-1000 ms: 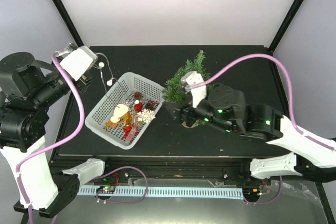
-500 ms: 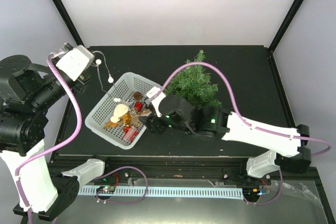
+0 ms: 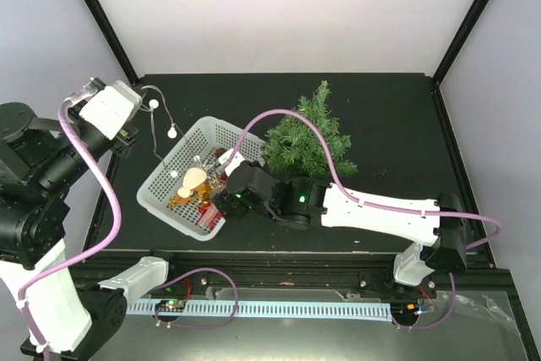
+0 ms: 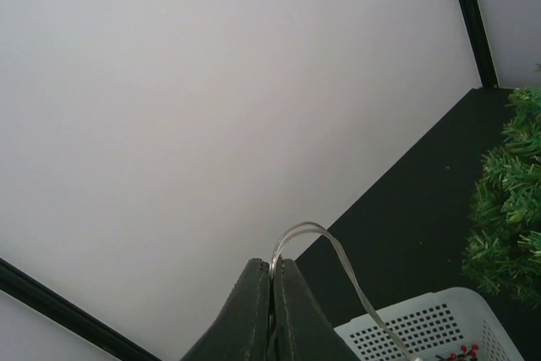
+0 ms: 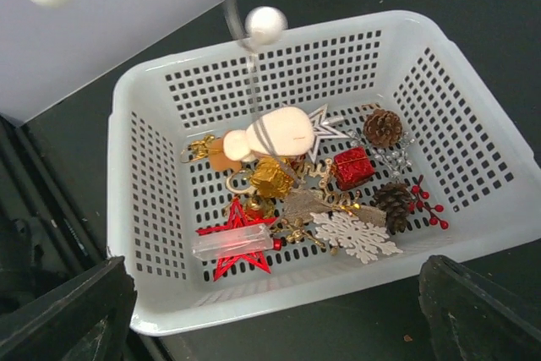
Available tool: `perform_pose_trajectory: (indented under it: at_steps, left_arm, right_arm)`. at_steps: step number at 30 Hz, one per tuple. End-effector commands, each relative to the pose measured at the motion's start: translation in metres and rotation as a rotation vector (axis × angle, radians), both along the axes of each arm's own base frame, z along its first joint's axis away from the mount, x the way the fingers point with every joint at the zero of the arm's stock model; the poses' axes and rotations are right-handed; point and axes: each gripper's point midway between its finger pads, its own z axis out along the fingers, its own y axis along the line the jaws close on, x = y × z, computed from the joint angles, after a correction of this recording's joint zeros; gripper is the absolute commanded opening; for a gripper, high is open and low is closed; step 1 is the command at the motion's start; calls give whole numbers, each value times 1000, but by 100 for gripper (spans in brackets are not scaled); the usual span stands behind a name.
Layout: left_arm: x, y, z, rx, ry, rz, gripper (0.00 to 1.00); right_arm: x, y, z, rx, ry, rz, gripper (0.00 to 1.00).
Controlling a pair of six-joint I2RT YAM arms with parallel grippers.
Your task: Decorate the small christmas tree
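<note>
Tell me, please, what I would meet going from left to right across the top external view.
Left gripper → white basket → small christmas tree → right arm's base. Left out, since they overlap the basket: the bead string that the left gripper pinches, and the open right gripper.

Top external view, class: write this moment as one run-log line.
left gripper: shut on light string, held high | right gripper: open above basket | small christmas tree: upright beside basket
</note>
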Motion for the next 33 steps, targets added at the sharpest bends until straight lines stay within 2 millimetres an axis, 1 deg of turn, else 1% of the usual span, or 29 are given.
perform_pose_trajectory:
  at_steps: [1,6,12,15,19,22,23,24,25,26,28,29,31,33]
  left_arm:
    - [-20,0,21,-38,-76,-13,1]
    - [-29,-3,19,-40,-73,-41,2]
    - [-36,-2,18,-39,-77,-46,1]
    - [-42,-4,18,-40,-78,-60,1]
    - [-52,-8,15,-31,-78,-97,1]
    - [-59,-8,15,-23,-89,-103,1]
    - [-61,-8,16,-22,-95,-104,1]
    - [-64,-8,16,-20,-99,-108,2]
    - [-67,-8,16,-19,-106,-112,1]
    - [-68,-8,17,-19,-109,-112,2]
    - [-67,-5,16,-11,-112,-96,1]
    - [-66,-4,15,-6,-111,-85,2]
    - [-63,-1,14,5,-111,-62,2]
    - [-60,2,12,14,-115,-46,1]
  right_arm:
    - [10,7,3,41,-52,-42,92]
    - [13,20,-7,44,-53,-15,91]
    - [11,36,-13,48,-57,36,90]
    - [13,44,-21,24,-64,43,90]
    - [23,52,-32,-9,-92,30,89]
    - [35,56,-44,-21,-90,19,86]
    - [40,57,-47,-23,-86,13,82]
    - [45,57,-49,-25,-85,5,74]
    - [49,57,-51,-26,-88,-2,61]
    - [52,57,-50,-24,-95,-7,47]
    - [56,54,-43,-14,-106,-24,4]
    - [57,51,-35,-6,-114,-26,2]
    - [54,46,-13,32,-134,-17,1]
    - [53,37,15,77,-164,-21,1]
